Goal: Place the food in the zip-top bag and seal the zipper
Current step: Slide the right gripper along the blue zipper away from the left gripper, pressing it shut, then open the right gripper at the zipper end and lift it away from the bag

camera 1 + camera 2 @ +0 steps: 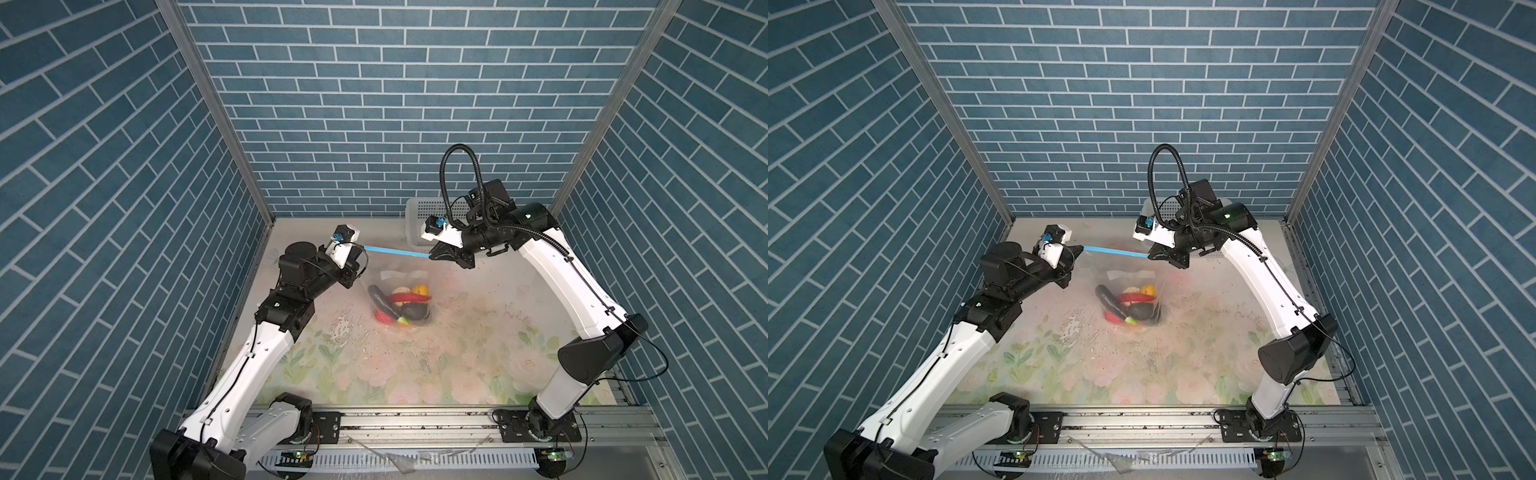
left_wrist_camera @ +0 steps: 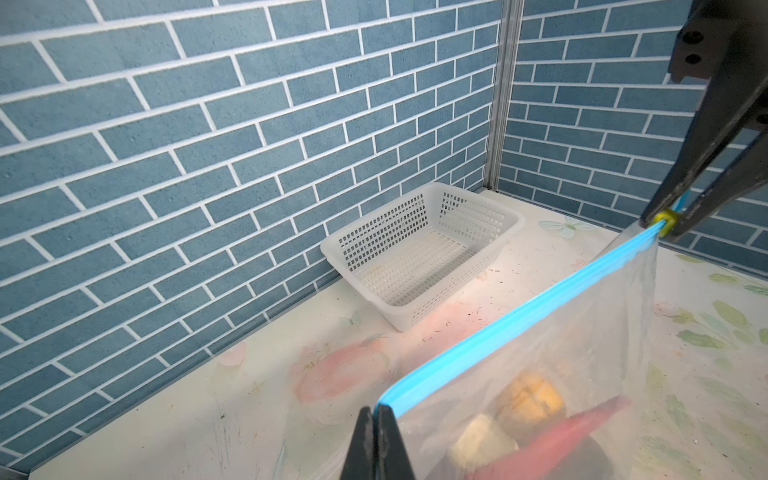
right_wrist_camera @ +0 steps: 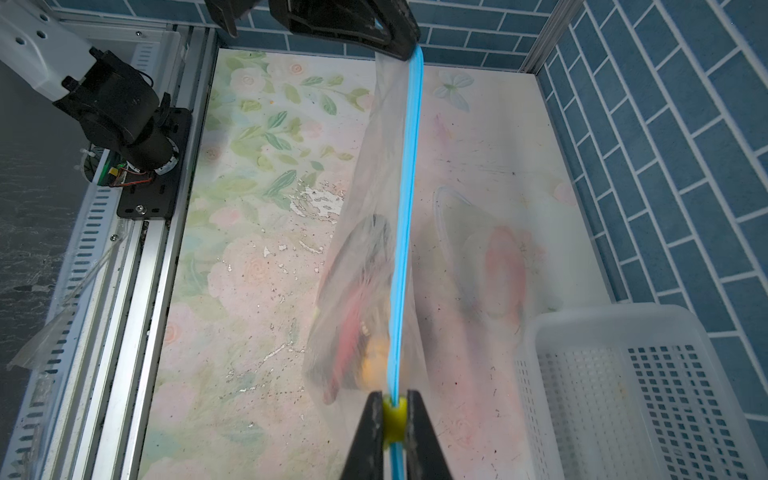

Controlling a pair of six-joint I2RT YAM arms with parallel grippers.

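Everything placed off the zip-top bag [image 1: 400, 279]:

- Bag's left top corner: left gripper [image 1: 361, 248], jaws fully closed, pinching the end of the zipper [image 1: 395, 252].
- Between the two grippers: zipper stretched taut as a blue line, bag hanging below it. In the left wrist view the two rails lie together along the whole visible run, no gap that I can spot.
- Low in the bag: the food [image 1: 401, 305], heaped in the sagging bottom. Can't tell if the bag's bottom touches the table.
- Bag's right top corner: right gripper [image 1: 432, 256], clamped on the yellow tab [image 3: 394, 417]. A short bit of strip runs on past the tab.
- Behind and right of the bag: white basket [image 2: 382, 232], nothing visible in it.

Progress, my read: loading is done, no food outside the bag. Zip looks closed or nearly so. What's left is running the tab to the very end if it isn't there, then lower and let go.

Counts: 2 arms, 2 grippers, 1 bag, 1 zipper, 1 tab, 1 basket. Food I can separate:
- 1 dark aubergine [image 1: 380, 300]
- 1 red chilli [image 1: 409, 297]
- 1 yellow-orange fruit [image 1: 421, 289]
- 1 cream lump [image 1: 401, 291]
- at least 1 black lump [image 1: 415, 311]
- 1 reddish piece [image 1: 384, 316]

The pieces overlap, so I can't give an exact total.
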